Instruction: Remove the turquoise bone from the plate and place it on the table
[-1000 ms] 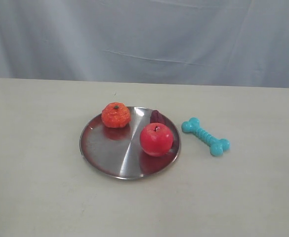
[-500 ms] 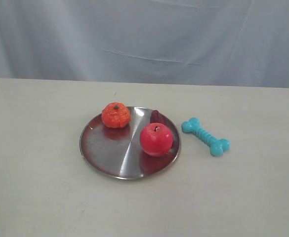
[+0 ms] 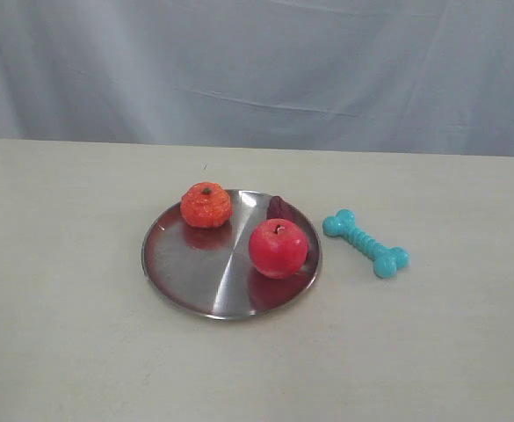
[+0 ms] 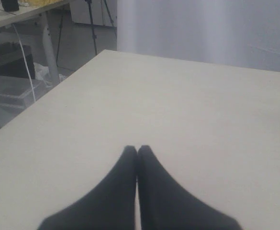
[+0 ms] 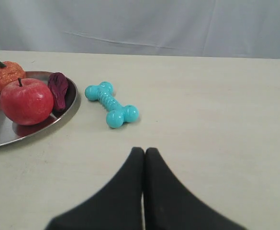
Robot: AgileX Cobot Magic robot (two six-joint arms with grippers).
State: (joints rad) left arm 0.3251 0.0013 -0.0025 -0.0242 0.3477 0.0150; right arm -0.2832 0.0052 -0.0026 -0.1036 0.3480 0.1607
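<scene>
Turquoise bone (image 3: 365, 243): on table (image 3: 63, 352), diagonal, one end toward plate (image 3: 186, 264).
Dark-red item (image 3: 278, 208): half-hidden behind apple (image 3: 278, 249).
Left gripper (image 4: 137, 149), right gripper (image 5: 144, 151): fingers pressed together.

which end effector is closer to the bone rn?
Right. The right end effector, shut, has the bone just ahead of its tips. The left end effector, shut, has no bone in its view.

Turquoise bone (image 5: 111, 105) on the table (image 5: 216, 120) just beside the plate (image 5: 3, 136), black fingers (image 5: 125, 191) together

Soft even light, slight blur, faint shadows
</scene>
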